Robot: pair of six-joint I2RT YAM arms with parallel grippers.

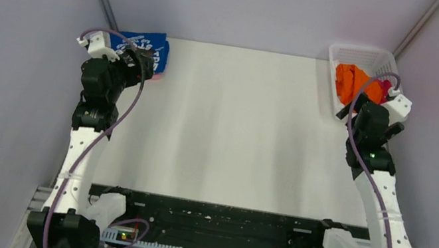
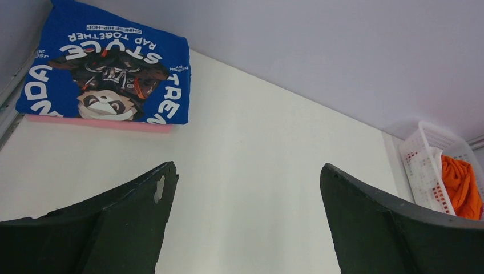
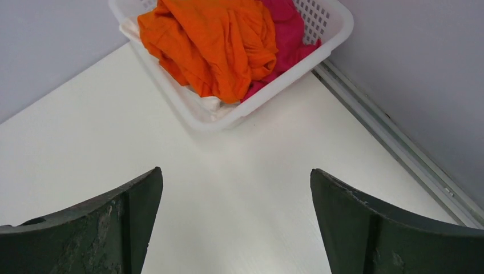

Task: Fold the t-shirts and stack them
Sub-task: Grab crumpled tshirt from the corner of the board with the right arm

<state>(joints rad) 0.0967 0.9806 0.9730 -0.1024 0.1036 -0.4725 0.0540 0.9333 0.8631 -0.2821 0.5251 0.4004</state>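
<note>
Right gripper (image 3: 235, 174) hangs spread wide with nothing between its fingers, facing the white plastic mesh basket (image 3: 334, 23) at the far right corner of the white desk (image 3: 85, 131). In it the crumpled bright orange cloth t-shirt (image 3: 217, 40) is heaped over a magenta t-shirt (image 3: 288, 34). Left gripper (image 2: 246, 171), equally wide and empty, sits near the far left corner by the folded royal blue printed t-shirt (image 2: 108, 68). Orange looks light and limp, so pinch a raised top fold.
</note>
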